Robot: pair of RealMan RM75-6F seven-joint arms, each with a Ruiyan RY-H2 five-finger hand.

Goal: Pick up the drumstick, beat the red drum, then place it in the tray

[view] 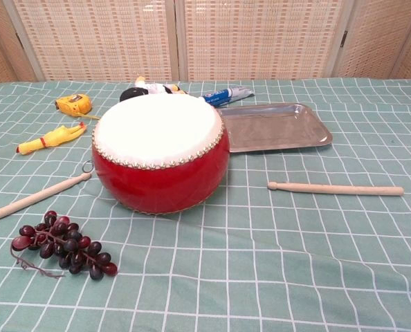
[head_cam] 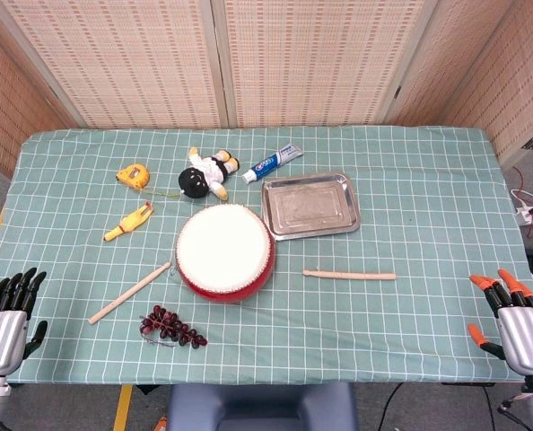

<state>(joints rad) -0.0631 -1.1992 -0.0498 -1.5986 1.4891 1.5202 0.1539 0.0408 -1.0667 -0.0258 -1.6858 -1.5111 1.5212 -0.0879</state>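
Observation:
The red drum (head_cam: 224, 250) (view: 160, 150) with a white skin stands at the middle of the table. One wooden drumstick (head_cam: 349, 275) (view: 335, 188) lies to its right, a second drumstick (head_cam: 129, 293) (view: 34, 198) lies to its left. The empty metal tray (head_cam: 310, 205) (view: 278, 126) sits behind the drum on the right. My left hand (head_cam: 6, 316) hovers above the front left table edge, fingers spread, holding nothing. At the front right edge my right hand (head_cam: 513, 318), with orange fingertips, is spread too and empty. Neither hand shows in the chest view.
A bunch of dark grapes (head_cam: 171, 326) (view: 62, 244) lies in front of the drum. Behind it are a yellow rubber chicken (head_cam: 128, 222) (view: 52, 137), a yellow tape measure (head_cam: 134, 175) (view: 74, 104), a plush doll (head_cam: 205, 174) and a toothpaste tube (head_cam: 274, 163) (view: 225, 95).

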